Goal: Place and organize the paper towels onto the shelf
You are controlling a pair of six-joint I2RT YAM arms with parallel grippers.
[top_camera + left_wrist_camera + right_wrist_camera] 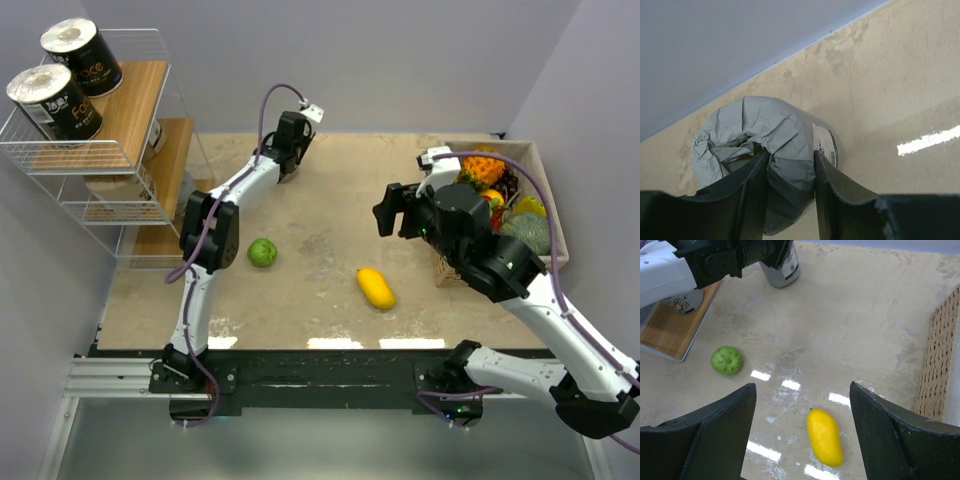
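- At the far edge of the desk (pixel 340 190), close to the wall, the left hand (pixel 790 158) is closed on the grey roll (pixel 740 135). Its fingers (pixel 752 180) dent the crumpled wrap from above, and the roll stands on end with its long axis upright.
- The shelf (pixel 140 95) lies to the left of that hand, and the left hand is much nearer to it than the right hand (pixel 802 390), which hangs wide and empty over the yellow fruit (pixel 825 437).
- Two black rolls (pixel 82 55) stand on the top tier. Their print and the grey roll's white label are too small to read.
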